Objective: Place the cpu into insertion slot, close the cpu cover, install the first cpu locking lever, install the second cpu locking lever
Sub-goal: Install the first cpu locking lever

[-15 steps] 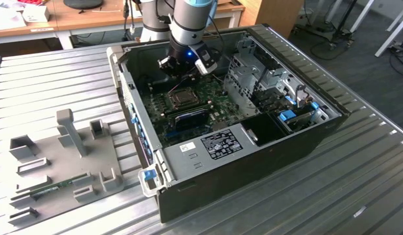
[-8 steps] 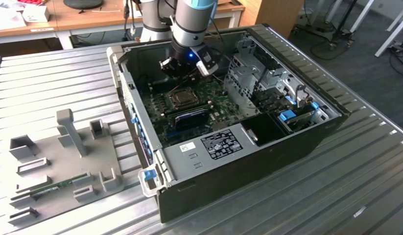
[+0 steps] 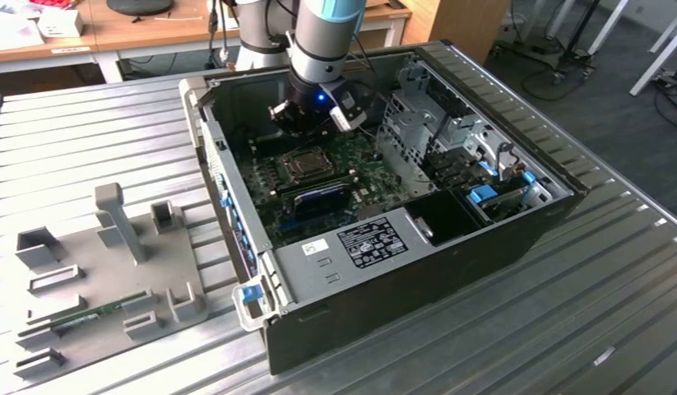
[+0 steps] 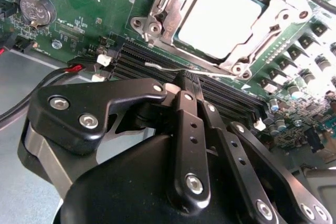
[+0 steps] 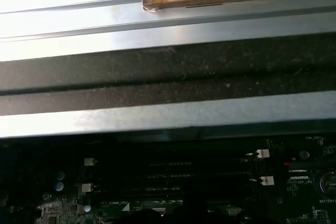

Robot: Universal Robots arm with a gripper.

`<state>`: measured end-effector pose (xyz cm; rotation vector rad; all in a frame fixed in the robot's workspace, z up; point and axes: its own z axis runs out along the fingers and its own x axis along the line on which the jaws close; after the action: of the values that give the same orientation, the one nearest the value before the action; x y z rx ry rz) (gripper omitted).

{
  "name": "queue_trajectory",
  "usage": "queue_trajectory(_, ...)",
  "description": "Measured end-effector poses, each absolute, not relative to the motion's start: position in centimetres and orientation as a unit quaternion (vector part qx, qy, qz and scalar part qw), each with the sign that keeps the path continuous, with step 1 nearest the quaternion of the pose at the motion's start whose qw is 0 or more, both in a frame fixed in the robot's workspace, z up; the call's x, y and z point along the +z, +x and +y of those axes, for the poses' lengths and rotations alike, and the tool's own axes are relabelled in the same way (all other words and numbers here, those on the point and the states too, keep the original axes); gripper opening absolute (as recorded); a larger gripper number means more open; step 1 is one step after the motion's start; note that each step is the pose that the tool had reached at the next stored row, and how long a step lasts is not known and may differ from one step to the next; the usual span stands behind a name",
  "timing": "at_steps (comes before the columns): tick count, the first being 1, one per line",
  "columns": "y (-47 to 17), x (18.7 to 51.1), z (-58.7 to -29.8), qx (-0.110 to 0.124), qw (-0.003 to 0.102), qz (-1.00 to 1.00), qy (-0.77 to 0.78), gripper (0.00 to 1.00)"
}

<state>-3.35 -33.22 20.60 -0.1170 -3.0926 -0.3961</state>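
Observation:
The cpu (image 4: 218, 19), with a pale metal top, lies in the insertion slot (image 3: 306, 165) on the green motherboard inside the open computer case. The silver cpu cover (image 4: 278, 24) lies flat around it, framing the chip. A thin wire locking lever (image 4: 157, 66) runs along the socket's edge, just beyond the fingertips. My gripper (image 4: 181, 85) hangs low over the board beside the socket, its black fingers brought together with nothing between them. In the exterior view the gripper (image 3: 316, 127) sits just behind the socket.
Long black memory slots (image 4: 231, 98) lie between the gripper and the socket. A coin battery (image 4: 34, 9) and red and black cables (image 4: 73, 69) are nearby. The drive cage (image 3: 426, 123) and case walls (image 3: 212, 156) hem the arm in. A grey fixture plate (image 3: 97, 271) lies at the exterior view's left.

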Motion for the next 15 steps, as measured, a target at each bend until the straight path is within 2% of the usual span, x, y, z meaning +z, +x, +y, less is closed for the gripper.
queue_trajectory(15, -2.94, 20.39, -33.21, -0.127, 0.011, -0.991, -0.037, 0.1)
